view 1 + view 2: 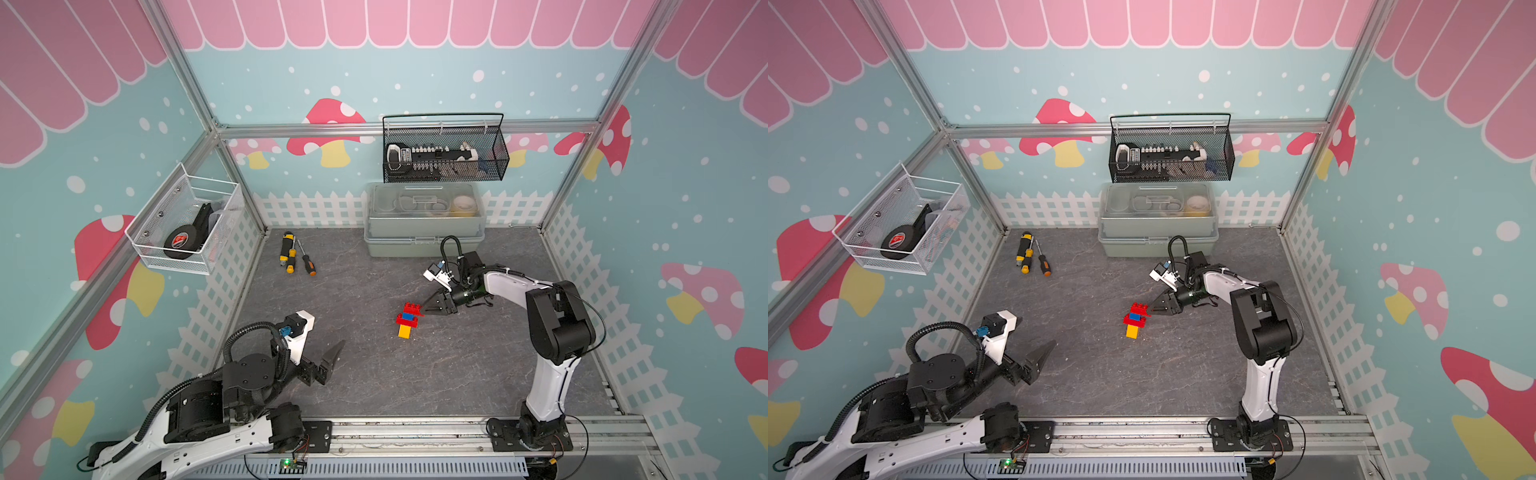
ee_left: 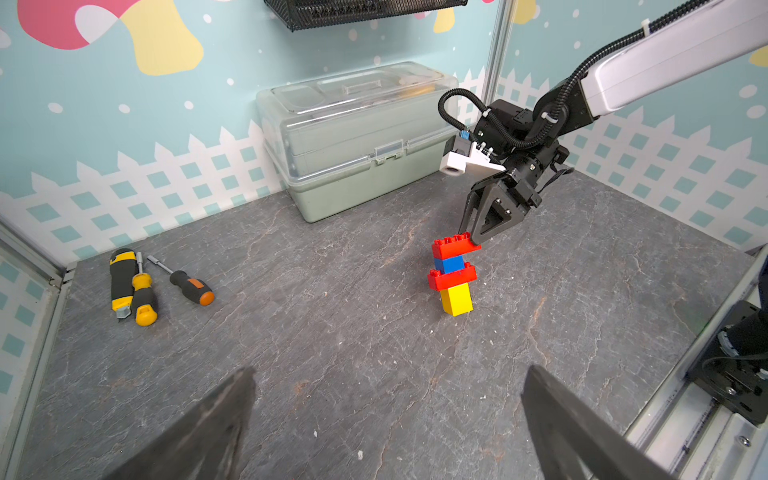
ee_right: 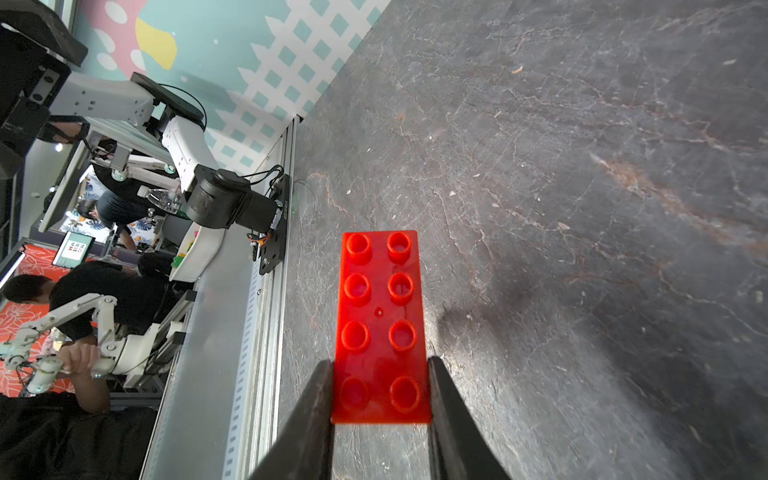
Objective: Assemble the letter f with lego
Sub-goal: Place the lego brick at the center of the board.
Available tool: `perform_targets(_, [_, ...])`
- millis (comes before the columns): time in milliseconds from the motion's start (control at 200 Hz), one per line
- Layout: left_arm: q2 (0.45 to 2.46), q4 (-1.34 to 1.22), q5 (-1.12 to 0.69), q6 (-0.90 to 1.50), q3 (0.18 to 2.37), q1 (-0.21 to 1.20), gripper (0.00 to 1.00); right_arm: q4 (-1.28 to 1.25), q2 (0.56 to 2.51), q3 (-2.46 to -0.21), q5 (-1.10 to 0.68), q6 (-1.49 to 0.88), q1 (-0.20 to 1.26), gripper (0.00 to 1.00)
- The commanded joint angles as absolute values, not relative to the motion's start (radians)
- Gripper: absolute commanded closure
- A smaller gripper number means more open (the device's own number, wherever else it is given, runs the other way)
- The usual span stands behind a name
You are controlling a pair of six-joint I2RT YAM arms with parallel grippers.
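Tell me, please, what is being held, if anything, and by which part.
The right end effector grips the top red brick by its long sides, near one end; the left end effector holds nothing.

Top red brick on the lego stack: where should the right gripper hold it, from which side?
Grip the top red brick across its narrow width, on the smooth long sides, at the end overhanging the blue brick, coming in from the right arm's side. That end juts free, so the jaws fit either side. The right gripper is shut on it there.
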State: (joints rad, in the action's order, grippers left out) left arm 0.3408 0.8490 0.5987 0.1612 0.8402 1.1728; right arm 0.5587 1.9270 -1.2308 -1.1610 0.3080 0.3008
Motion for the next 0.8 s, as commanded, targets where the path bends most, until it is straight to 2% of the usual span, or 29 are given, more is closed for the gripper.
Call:
perform_targets(0, [0.334,0.864,0.604,0.175,0.833,1.17,0.01,0.504,1.939,-1.201,-1.202,0.264,0.296,0.68])
perform_targets(796, [0.332,0.864,0.601,0.175,0.833,1.171,0.01,0.411,2.039,-1.185,-1.26,0.183,0.296,0.68])
